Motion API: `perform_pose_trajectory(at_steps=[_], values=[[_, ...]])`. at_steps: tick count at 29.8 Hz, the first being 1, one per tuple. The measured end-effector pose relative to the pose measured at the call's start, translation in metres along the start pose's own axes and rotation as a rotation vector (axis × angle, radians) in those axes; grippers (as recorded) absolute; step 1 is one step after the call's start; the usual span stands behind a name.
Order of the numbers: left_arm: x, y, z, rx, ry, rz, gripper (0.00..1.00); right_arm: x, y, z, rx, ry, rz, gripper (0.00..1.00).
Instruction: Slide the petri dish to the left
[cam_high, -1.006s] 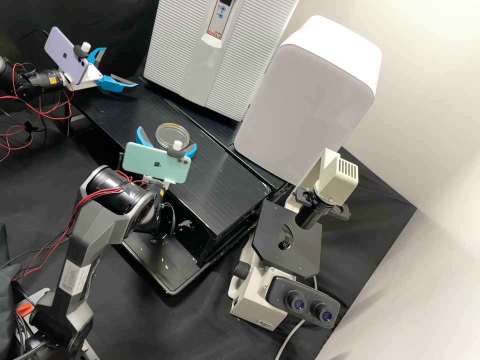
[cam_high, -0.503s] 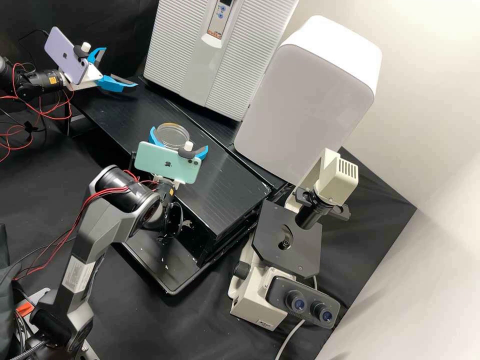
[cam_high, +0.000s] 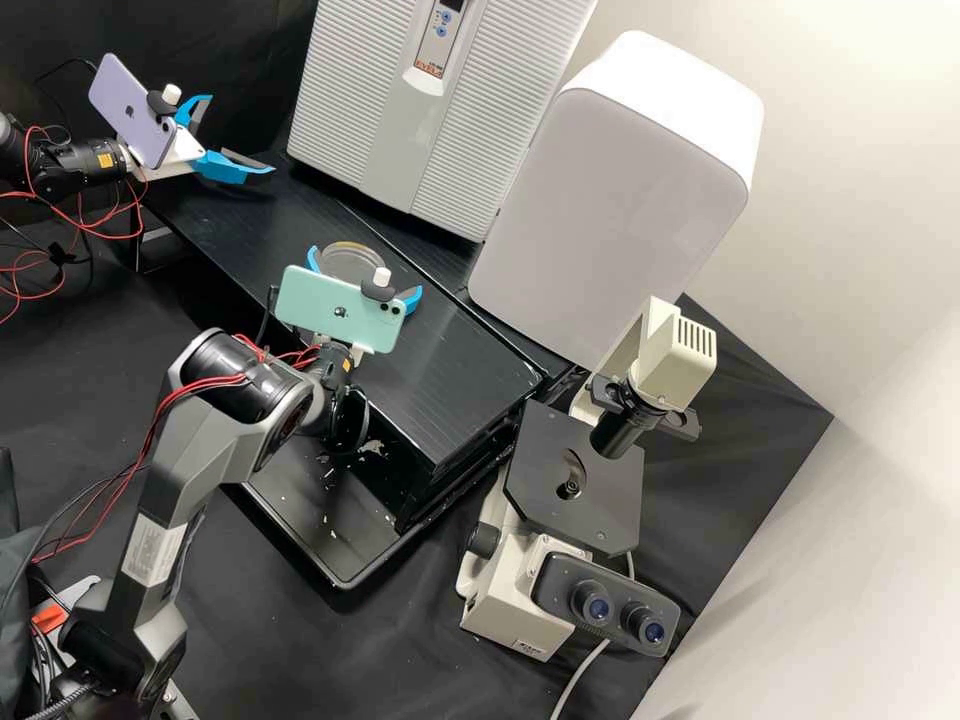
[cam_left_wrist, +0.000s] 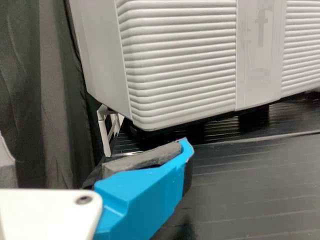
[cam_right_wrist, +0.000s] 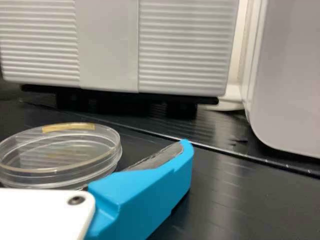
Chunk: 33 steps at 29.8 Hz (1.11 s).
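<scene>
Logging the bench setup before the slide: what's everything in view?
petri dish: one, clear, on the bench in front of the ribbed unit.
ribbed unit: one, white, at the back of the bench.
smooth box: one, white, beside the ribbed unit.
microscope: one, off-white and black, on black cloth past the bench's end.
bench: one, black.
mint phone: one, clamped on the right wrist.
purple phone: one, clamped on the left wrist.
left claw: blue, open, over the bench's far corner.
right claw: blue, open, at the petri dish.

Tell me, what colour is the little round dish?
The petri dish is see-through, with a yellowish strip on top; clearest in the right wrist view.
</scene>
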Motion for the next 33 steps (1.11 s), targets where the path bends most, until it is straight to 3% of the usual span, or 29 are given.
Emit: perform_pose_trajectory(at_steps=[6, 11, 16, 25, 33], values=[[0.0, 0.0, 0.0, 0.0, 0.0, 0.0, 1.0, 0.013, -0.018, -0.026, -0.037, 0.064, -0.068, 1.0], [0.0, 0.0, 0.0, 0.0, 0.0, 0.0, 1.0, 0.014, -0.028, -0.041, -0.056, 0.099, -0.096, 1.0], [0.0, 0.0, 0.0, 0.0, 0.0, 0.0, 1.0, 0.008, -0.03, -0.049, -0.092, 0.111, -0.096, 1.0], [0.0, 0.0, 0.0, 0.0, 0.0, 0.0, 1.0, -0.008, -0.031, -0.064, -0.097, 0.141, -0.097, 1.0], [0.0, 0.0, 0.0, 0.0, 0.0, 0.0, 1.0, -0.006, -0.031, -0.071, -0.185, 0.166, -0.091, 1.0]])
